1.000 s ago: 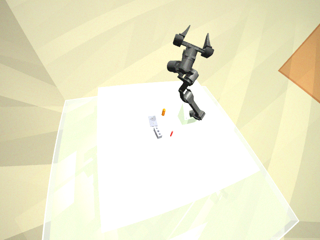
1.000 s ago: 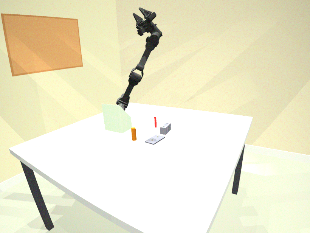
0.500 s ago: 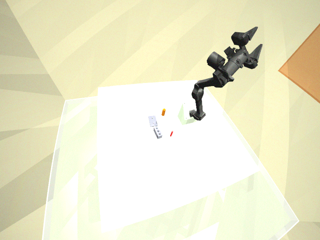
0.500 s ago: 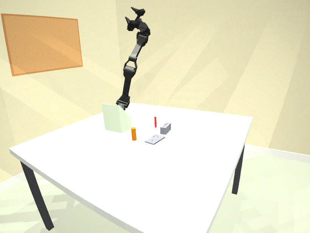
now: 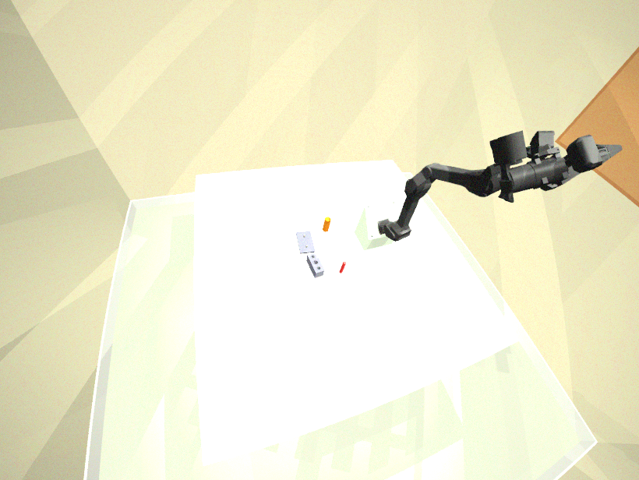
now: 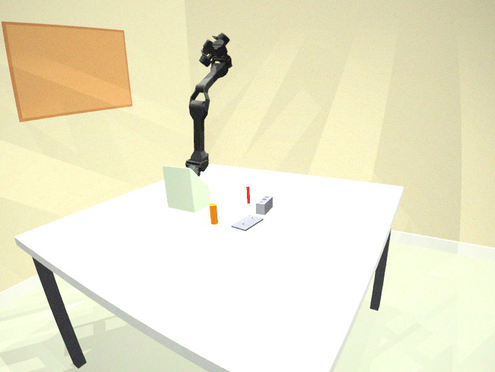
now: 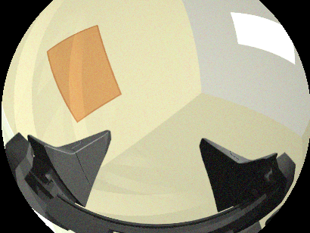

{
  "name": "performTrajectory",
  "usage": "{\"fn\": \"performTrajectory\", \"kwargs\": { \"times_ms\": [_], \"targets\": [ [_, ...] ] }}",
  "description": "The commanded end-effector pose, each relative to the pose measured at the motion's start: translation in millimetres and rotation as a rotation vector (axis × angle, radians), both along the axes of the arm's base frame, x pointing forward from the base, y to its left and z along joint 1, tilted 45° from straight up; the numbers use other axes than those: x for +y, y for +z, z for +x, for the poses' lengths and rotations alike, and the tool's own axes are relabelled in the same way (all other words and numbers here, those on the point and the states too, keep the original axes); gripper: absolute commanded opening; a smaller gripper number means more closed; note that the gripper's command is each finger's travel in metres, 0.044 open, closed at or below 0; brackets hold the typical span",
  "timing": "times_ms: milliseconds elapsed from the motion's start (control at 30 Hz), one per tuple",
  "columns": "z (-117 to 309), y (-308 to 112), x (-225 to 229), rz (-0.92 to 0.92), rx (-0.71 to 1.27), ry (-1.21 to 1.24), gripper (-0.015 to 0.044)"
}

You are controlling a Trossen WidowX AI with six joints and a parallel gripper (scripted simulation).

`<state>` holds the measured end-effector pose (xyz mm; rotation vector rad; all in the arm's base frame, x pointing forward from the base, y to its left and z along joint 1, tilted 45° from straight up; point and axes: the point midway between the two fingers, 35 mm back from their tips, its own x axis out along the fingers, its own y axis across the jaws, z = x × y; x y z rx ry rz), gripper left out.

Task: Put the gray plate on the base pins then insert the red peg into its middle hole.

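The gray plate [image 5: 315,265] [image 6: 261,208], a thick block with three holes in its top, rests on the table beside the base. The flat gray base [image 5: 301,241] [image 6: 249,224] lies on the table with its two small pins pointing up and nothing on them. The red peg [image 5: 342,267] [image 6: 247,194] stands upright on the table, a little apart from the plate. My gripper [image 5: 614,150] [image 6: 215,37] [image 7: 156,135] is open and empty, high up and far from all these things. The wrist view shows none of them.
An orange cylinder [image 5: 326,224] [image 6: 213,214] stands near the base. A pale green box with a sloped side [image 5: 365,234] [image 6: 180,189] stands beside the arm's foot. All stand on the white table [image 5: 258,361] [image 6: 239,280]. An orange panel [image 6: 67,72] [image 7: 85,76] is on the wall.
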<state>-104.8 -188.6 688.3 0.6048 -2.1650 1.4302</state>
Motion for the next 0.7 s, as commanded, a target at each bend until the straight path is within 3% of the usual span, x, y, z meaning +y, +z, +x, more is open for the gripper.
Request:
{"fn": "performTrajectory", "kwargs": {
  "times_ms": [0,333,667],
  "targets": [
    [-10.2,7.5,42.6,-0.119,0.028,-0.045,0.0440],
    [-12.2,14.4,183.2,-0.530,0.115,-0.178,0.0440],
    [51.6,-11.6,331.6,-0.985,0.353,-0.320,0.0440]
  ]
}}
